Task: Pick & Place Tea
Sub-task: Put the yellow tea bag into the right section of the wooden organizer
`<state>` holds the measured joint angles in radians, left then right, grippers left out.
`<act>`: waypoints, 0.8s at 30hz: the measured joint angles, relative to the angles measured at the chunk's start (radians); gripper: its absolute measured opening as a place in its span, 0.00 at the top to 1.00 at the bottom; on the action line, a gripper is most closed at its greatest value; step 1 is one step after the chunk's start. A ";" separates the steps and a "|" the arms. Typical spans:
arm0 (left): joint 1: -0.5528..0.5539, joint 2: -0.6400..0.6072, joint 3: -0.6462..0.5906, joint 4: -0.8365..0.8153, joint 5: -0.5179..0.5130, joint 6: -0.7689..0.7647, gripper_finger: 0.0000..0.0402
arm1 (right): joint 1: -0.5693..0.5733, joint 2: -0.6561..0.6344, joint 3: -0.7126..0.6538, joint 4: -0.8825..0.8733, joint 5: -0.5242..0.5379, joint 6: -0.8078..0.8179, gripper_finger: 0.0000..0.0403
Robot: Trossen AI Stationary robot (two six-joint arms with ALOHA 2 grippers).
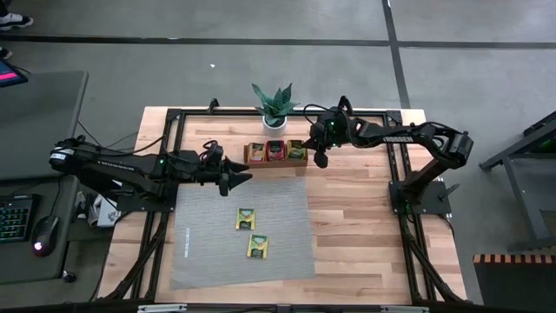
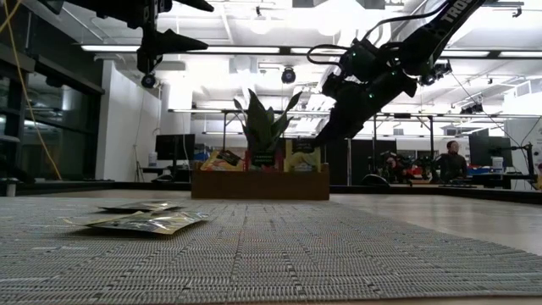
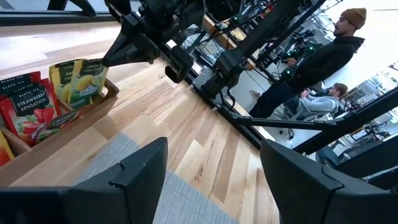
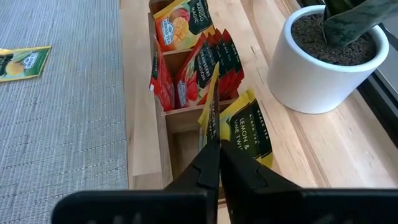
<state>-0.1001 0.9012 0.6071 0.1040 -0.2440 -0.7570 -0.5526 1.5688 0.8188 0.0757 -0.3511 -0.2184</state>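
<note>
Looking at the wooden tray (image 4: 144, 134), we see flat foil sachets standing upright in its three compartments. One end compartment holds an orange sachet (image 4: 184, 23) reading "MANGO MAGIC". The middle one holds red sachets (image 4: 205, 65), which the left wrist view shows as "BLACK TEA" and "STRAWBERRY SENSATION". The other end holds yellow sachets (image 4: 245, 130) marked "LEMON & LIME TWIST". Each has a dark label panel over a fruit picture.

Our right gripper (image 4: 216, 149) sits just above the tray's yellow end, its fingers pressed together on the top edge of a thin yellow sachet (image 4: 210, 109), seen edge-on, standing tilted in that compartment.

Two more yellow-green sachets (image 1: 247, 218) (image 1: 258, 246) lie flat on the grey ribbed mat (image 1: 217, 261), in front of the tray and well apart from it, one just beyond the other.

Our left gripper (image 1: 233, 178) hovers over the mat's edge nearest the tray, beside the tray's orange end, its fingers (image 3: 142, 180) spread apart with nothing between them.

A white pot (image 4: 323, 68) with a green plant stands just behind the tray.
</note>
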 joint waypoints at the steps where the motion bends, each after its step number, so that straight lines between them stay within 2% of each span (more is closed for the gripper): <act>1: 0.000 0.000 0.000 0.000 0.000 0.000 0.37 | 0.000 0.000 0.000 0.000 0.000 0.000 0.97; 14: 0.000 0.000 0.000 -0.002 0.011 0.000 0.37 | 0.001 -0.017 -0.001 0.002 0.002 0.057 0.69; 20: 0.000 0.000 0.000 -0.003 0.034 0.012 0.37 | 0.013 -0.125 -0.001 -0.032 0.005 0.081 0.67; 24: 0.000 0.000 0.000 -0.054 0.081 0.009 0.37 | 0.065 -0.216 -0.001 -0.060 0.005 0.115 0.67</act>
<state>-0.1004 0.9012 0.6075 0.0496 -0.1631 -0.7479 -0.4872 1.3532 0.8180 0.0155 -0.3465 -0.1036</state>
